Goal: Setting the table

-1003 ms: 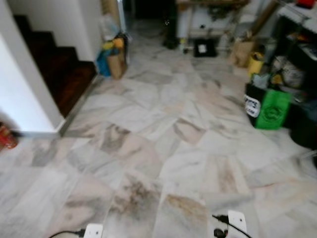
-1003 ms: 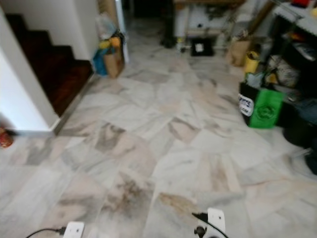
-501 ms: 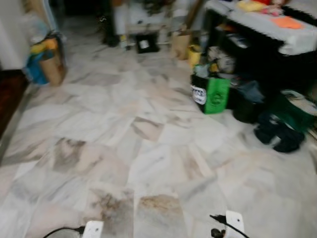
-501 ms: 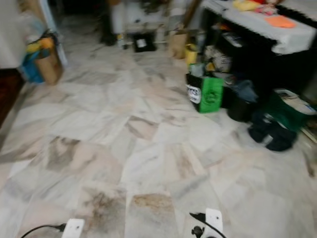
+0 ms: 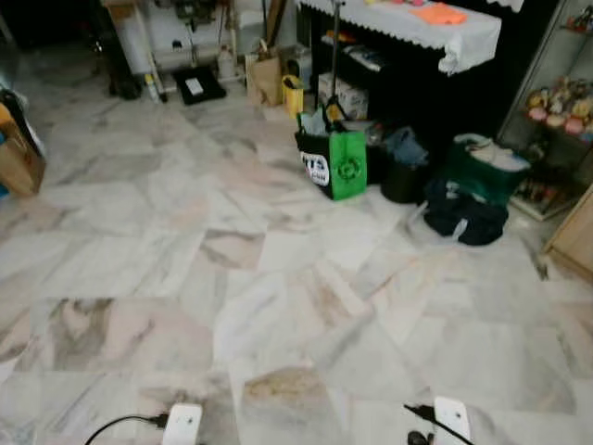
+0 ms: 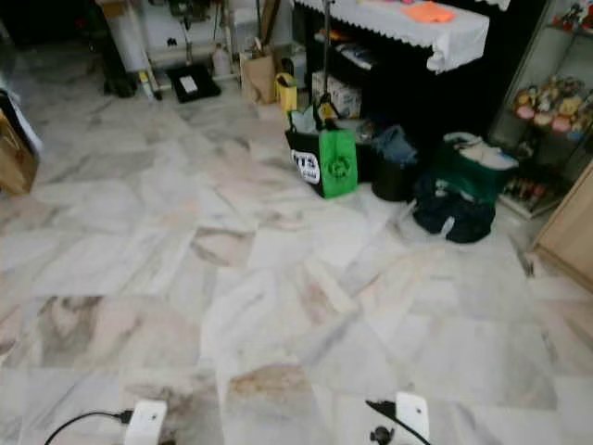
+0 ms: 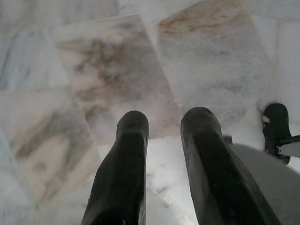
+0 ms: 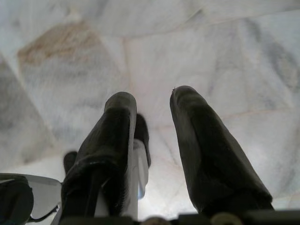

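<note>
Head views (left and right eye, one scene):
- Floor: pale marble tiles with grey and brown veining, taking up most of the foreground.
- Table: dark frame under a white lace-edged cloth, at far right of centre, well apart from the robot. An orange flat item lies on the cloth; too small to identify.
- Green shopping bag with white print: upright on the floor in front of the table.
- Dark green bag and black duffel bag: on the floor to the right of the green shopping bag, touching one another.
- Black round bin: between the green shopping bag and the dark green bag.
- Brown paper bag and yellow container: side by side near the table's far-left corner.
- Glass shelf with small figurines: at the right edge.
- Brown cardboard box: at the left edge.
- White wrist housings with black cables: left and right, at the lower edge; both arms hang low.

Left wrist view:
- Left gripper: two long black fingers, parted, nothing between them, pointing down at the floor. A black robot foot shows beside them.

Right wrist view:
- Right gripper: two black fingers, spread apart and empty, above the floor.
</note>
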You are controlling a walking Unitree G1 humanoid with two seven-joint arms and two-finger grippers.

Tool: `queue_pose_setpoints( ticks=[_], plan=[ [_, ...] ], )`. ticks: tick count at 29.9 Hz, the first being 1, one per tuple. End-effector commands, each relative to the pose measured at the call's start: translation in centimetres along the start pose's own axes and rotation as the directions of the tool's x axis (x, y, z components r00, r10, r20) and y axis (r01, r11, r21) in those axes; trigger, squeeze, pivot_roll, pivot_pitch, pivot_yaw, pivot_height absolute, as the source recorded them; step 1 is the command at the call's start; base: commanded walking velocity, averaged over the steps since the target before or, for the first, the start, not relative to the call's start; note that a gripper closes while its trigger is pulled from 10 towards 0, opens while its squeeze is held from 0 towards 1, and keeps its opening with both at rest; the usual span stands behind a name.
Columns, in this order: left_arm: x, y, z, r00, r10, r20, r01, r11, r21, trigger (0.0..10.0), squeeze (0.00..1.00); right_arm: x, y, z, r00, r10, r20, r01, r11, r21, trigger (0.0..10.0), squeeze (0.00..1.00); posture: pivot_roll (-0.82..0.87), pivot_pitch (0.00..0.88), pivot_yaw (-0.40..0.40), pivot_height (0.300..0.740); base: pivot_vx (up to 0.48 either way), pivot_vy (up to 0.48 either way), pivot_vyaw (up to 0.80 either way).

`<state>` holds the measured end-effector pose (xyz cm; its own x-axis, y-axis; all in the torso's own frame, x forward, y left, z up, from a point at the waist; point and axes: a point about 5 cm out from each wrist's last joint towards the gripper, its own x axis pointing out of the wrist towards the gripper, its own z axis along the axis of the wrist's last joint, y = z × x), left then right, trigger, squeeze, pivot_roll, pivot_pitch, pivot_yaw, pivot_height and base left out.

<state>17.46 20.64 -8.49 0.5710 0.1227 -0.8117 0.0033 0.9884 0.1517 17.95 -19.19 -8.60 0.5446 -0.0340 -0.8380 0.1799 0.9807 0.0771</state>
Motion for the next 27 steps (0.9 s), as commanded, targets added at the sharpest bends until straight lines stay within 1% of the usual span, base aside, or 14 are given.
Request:
queue_pose_setpoints(
  ticks=[1,27],
  plan=[
    [-0.08,0.29,-0.44,1.000,0.002,-0.015,-0.002,0.999,0.033,10.0,0.00,0.02,0.44,-0.24,1.000,0.010,-0.007,-0.010,1.000,0.010,10.0,0.00,0.05,0.000,0.010,0.740,0.000,0.000,-0.80],
    [-0.09,0.17,-0.33,1.000,-0.017,-0.003,0.018,0.999,0.040,10.0,0.00,0.03,0.45,-0.23,1.000,0.006,-0.006,-0.006,1.000,0.017,10.0,0.00,0.04,0.000,0.011,0.740,0.000,0.000,-0.80]
  ],
)
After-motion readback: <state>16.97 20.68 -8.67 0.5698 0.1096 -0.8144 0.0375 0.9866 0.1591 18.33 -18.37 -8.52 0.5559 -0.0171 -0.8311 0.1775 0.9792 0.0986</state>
